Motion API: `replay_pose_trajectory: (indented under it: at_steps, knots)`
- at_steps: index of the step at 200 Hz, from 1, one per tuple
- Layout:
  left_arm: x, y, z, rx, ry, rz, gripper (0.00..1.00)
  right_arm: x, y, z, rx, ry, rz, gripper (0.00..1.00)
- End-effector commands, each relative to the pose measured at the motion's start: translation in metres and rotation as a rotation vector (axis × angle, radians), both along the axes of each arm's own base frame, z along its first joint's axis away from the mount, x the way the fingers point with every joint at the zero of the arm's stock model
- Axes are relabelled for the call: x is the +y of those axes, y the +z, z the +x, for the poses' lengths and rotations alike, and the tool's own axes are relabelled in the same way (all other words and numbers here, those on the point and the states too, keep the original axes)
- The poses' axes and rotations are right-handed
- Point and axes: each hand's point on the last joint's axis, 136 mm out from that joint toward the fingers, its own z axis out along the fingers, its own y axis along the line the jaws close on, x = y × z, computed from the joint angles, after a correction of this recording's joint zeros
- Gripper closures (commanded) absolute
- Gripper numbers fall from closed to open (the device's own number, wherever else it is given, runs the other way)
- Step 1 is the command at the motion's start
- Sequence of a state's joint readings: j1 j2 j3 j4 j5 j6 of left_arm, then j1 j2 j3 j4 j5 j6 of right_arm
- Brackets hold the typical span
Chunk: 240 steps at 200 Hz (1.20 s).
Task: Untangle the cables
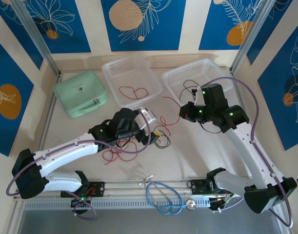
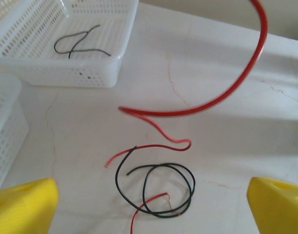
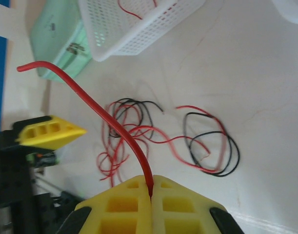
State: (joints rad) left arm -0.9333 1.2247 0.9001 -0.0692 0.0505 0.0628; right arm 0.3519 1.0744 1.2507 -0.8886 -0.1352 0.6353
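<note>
Gripping: right gripper (image 3: 149,195) clamped tight on red wire (image 3: 90,102).
Empty: left gripper (image 2: 151,195), fingers apart.
Risk: pulling may drag the black loop (image 2: 158,190) along, tightening the snarl.

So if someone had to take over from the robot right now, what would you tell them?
Left gripper open, hovering above a black loop on the table.
Right gripper shut on a lifted red cable.
Seemingly done: one red wire in the left basket, one black wire in the right basket.
Left to do: the red-and-black tangle on the table.
</note>
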Motion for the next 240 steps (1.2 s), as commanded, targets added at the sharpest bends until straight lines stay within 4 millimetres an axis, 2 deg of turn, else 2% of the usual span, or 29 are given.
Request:
replay_pose_trajectory:
  at_steps: [1,31,52,78,98,121,148,173,206,218,240]
  knots:
    - [-0.006,0.015,0.000,-0.079,-0.016,-0.082,0.00,0.009,0.041,-0.018,-0.026,0.081,0.153,1.00]
    - [-0.021,-0.005,-0.009,-0.059,-0.085,-0.127,0.00,0.010,0.067,-0.019,-0.049,0.071,0.249,1.00]
    - [-0.035,-0.014,-0.017,-0.136,-0.152,-0.189,0.00,0.009,0.083,-0.021,-0.066,0.062,0.295,1.00]
    - [-0.040,-0.016,0.002,-0.230,-0.070,-0.228,0.00,0.009,0.099,-0.023,-0.086,0.060,0.328,1.00]
    - [-0.049,-0.006,0.007,-0.265,-0.074,-0.256,0.00,0.010,0.104,-0.024,-0.090,0.063,0.348,1.00]
    - [-0.063,0.005,0.001,-0.278,-0.122,-0.283,0.00,0.011,0.105,-0.023,-0.089,0.062,0.360,1.00]
    - [-0.072,-0.001,-0.001,-0.313,-0.118,-0.235,0.00,0.012,0.104,-0.021,-0.088,0.061,0.369,1.00]
    - [-0.064,-0.006,0.007,-0.405,0.005,-0.154,0.00,0.010,0.104,-0.019,-0.096,0.047,0.363,1.00]
    - [-0.025,-0.014,0.034,-0.506,0.305,0.055,0.00,0.004,0.104,-0.013,-0.113,0.013,0.343,1.00]
    - [-0.015,-0.020,0.030,-0.518,0.324,0.095,0.00,0.003,0.104,-0.012,-0.115,0.009,0.342,1.00]
    - [-0.008,-0.028,0.005,-0.500,0.253,0.078,0.00,0.005,0.102,-0.008,-0.109,0.013,0.351,1.00]
